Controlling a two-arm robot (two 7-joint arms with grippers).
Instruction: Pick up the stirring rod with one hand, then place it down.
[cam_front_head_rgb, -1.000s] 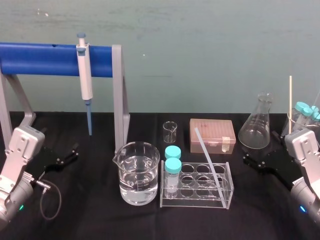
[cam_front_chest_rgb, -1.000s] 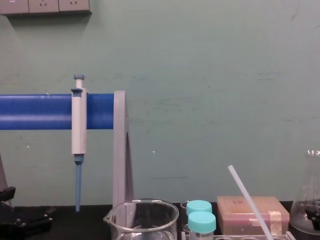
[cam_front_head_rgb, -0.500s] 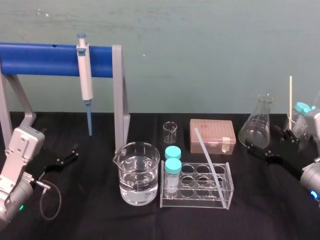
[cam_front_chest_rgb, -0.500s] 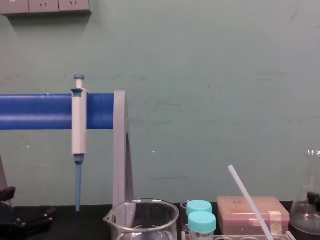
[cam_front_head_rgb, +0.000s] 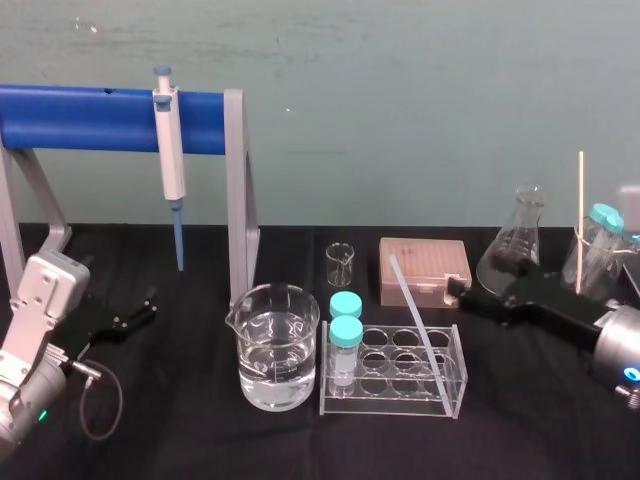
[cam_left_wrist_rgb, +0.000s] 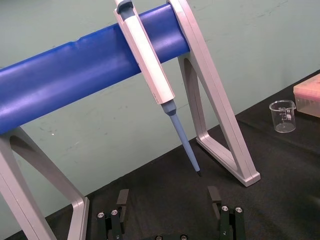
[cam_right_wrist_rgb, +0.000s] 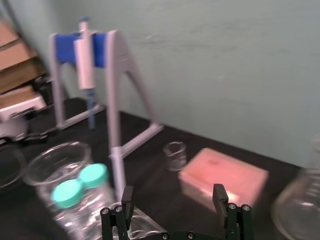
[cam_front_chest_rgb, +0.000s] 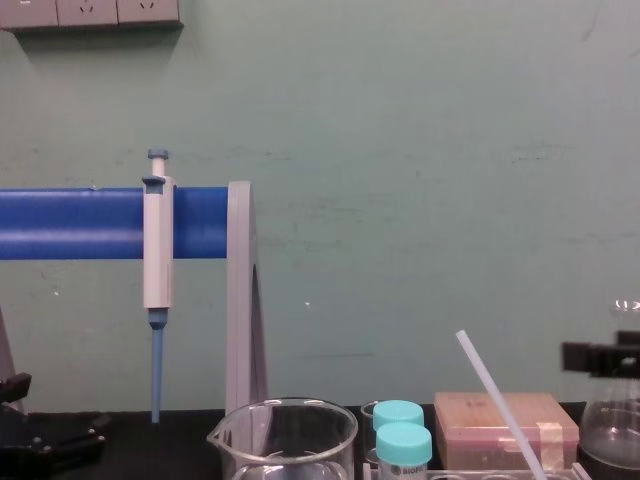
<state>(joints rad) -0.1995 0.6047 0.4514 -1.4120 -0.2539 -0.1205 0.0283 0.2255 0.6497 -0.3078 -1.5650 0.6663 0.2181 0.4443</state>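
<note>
Overhead, spread right claw (cam_front_head_rgb: 458, 292) near stirring rod (cam_front_head_rgb: 416, 315)

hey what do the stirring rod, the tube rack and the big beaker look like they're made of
Stirring rod: translucent milky white, matte, probably plastic, possibly frosted glass.
Tube rack: clear flat panels with bright edges, likely acrylic.
Big beaker: clear, thin-walled and glossy, with a pour spout. It looks like glass, though clear plastic can't be ruled out.

The rod (cam_front_head_rgb: 413, 308) leans in the rack (cam_front_head_rgb: 392, 404), beaker (cam_front_head_rgb: 277, 345) left of it, box (cam_front_head_rgb: 424, 266) behind; my right gripper (cam_front_head_rgb: 461, 294) beside the box, left gripper (cam_front_head_rgb: 136, 312) far left
</note>
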